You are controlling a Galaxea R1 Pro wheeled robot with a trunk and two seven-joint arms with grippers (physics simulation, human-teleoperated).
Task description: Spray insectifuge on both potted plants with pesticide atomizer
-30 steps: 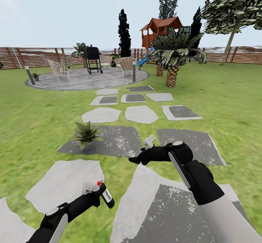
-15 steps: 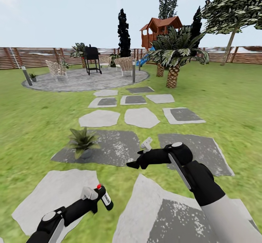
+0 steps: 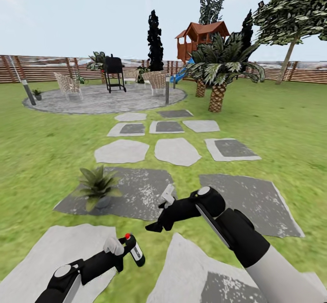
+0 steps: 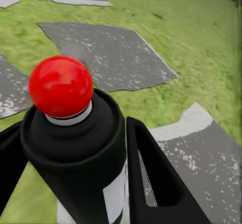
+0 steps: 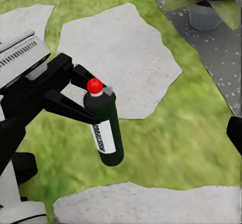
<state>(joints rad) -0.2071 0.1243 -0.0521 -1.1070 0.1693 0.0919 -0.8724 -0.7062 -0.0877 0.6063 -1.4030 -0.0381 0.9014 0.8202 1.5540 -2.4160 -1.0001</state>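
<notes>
Between left hand (image 3: 121,248) fingers: pesticide atomizer (image 3: 135,250), clamped.

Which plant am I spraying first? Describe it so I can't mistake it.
From the stepping-stone path that runs to the round patio, come to the big dark slab nearest the robot. At its left end stands the potted plant: a low rosette of pointed green leaves in a small grey pot, unlike the tall palm beyond.

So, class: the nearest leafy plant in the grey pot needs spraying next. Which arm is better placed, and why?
Left. The left hand already grips the dark green spray bottle with the red tip, and the potted plant stands ahead on that side. The right hand holds nothing.
</notes>
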